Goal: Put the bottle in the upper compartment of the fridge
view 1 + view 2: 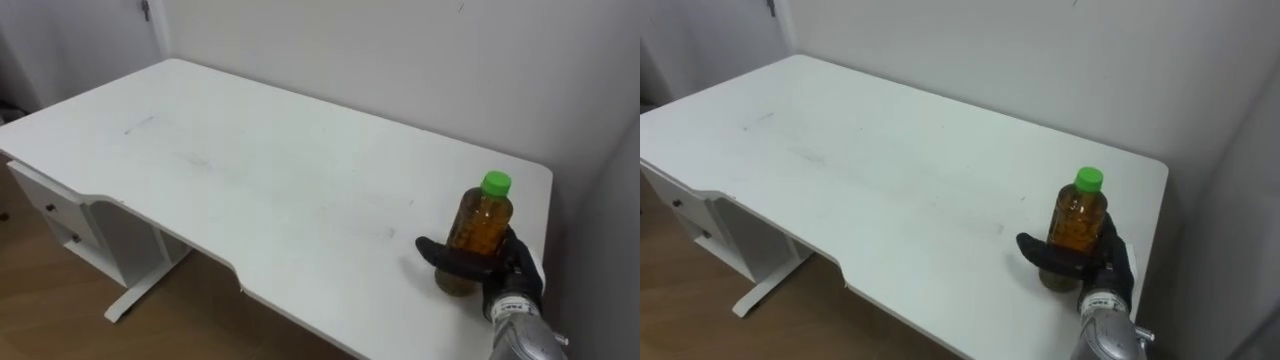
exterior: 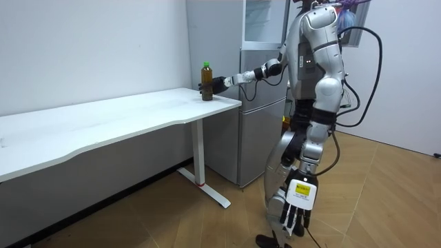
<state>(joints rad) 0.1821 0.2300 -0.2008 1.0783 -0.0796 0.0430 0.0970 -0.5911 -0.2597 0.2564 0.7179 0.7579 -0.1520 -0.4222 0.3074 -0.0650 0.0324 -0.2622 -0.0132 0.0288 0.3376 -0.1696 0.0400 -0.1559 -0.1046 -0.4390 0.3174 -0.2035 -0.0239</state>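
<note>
The grasp is yet to close: the right hand (image 1: 507, 268) is open round the amber, green-capped plastic bottle (image 1: 482, 222) on the white table (image 1: 250, 170), the left hand (image 2: 293, 215) hangs slack, and next probably comes a grip, a lift and turn toward the grey fridge (image 2: 262, 131).

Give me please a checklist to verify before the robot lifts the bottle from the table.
1. Grip: the right hand is closed round the bottle: not yet.
2. The bottle stands upright on the table, near its far right corner: ok.
3. The green cap is on the bottle: ok.
4. The left hand hangs at the robot's side, fingers relaxed, holding nothing: ok.
5. The fridge stands next to the table's end, near the robot: ok.
6. The upper fridge door is open: cannot tell.
</note>
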